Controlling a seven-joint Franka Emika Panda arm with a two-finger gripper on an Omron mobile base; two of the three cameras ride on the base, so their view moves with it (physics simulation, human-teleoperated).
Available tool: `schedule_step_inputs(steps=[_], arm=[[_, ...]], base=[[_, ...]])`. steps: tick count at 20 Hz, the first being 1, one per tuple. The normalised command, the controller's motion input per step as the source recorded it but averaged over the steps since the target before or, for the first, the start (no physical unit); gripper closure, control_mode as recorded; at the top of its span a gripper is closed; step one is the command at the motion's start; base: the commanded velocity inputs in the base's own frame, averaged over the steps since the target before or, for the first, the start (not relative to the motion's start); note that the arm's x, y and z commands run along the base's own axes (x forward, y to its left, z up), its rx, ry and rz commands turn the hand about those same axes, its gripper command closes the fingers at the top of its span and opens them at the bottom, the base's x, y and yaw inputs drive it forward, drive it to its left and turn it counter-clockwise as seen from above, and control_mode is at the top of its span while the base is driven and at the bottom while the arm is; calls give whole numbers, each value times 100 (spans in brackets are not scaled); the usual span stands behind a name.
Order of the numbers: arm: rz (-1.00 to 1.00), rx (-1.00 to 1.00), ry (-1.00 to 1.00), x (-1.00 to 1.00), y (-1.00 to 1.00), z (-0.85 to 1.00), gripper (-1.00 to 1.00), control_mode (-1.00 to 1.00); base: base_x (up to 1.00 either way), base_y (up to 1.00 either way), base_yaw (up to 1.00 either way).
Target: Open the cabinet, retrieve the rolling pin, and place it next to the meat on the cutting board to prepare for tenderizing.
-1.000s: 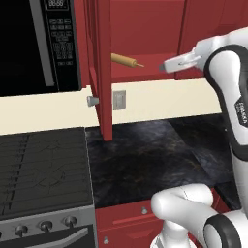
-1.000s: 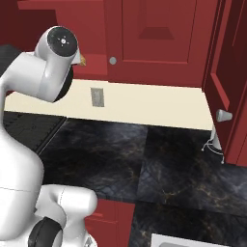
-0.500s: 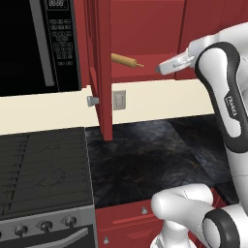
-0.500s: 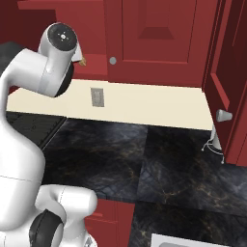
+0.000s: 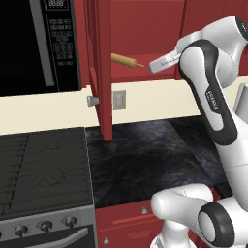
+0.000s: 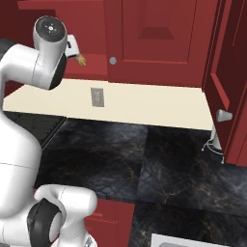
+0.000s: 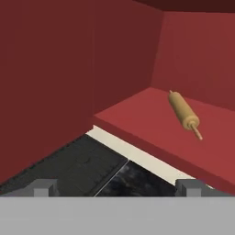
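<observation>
Worktop: dark marbled worktop runs under the wall units, stove to its left, cream backsplash behind.
Cabinet: cabinet door swung wide, edge-on, round knob facing out.
Rolling pin: rolling pin lies alone on the red shelf, angled, one handle pointing outward.
Tool: tool spread wide, holding nothing, hanging just short of the pin's handle.
Room: open shelf all round the pin; door edge close on the left.
</observation>
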Motion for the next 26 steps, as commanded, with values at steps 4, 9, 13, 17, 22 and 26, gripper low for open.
schedule_step_inputs(steps=[4, 9, 13, 17, 22, 26], arm=[[-9, -5, 0, 26, 8, 0, -100, -100], [-7, -4, 1, 23, 1, 0, -100, -100], [-1, -1, 0, 21, 0, -1, -100, -100], [0, 0, 2, 17, 0, -3, -100, -100], [0, -1, 4, 17, 0, -8, -100, -100], [0, -1, 3, 15, 0, -12, -100, -100]], base=[[0, 0, 0], [0, 0, 0], [0, 0, 0], [0, 0, 0], [0, 0, 0], [0, 0, 0]])
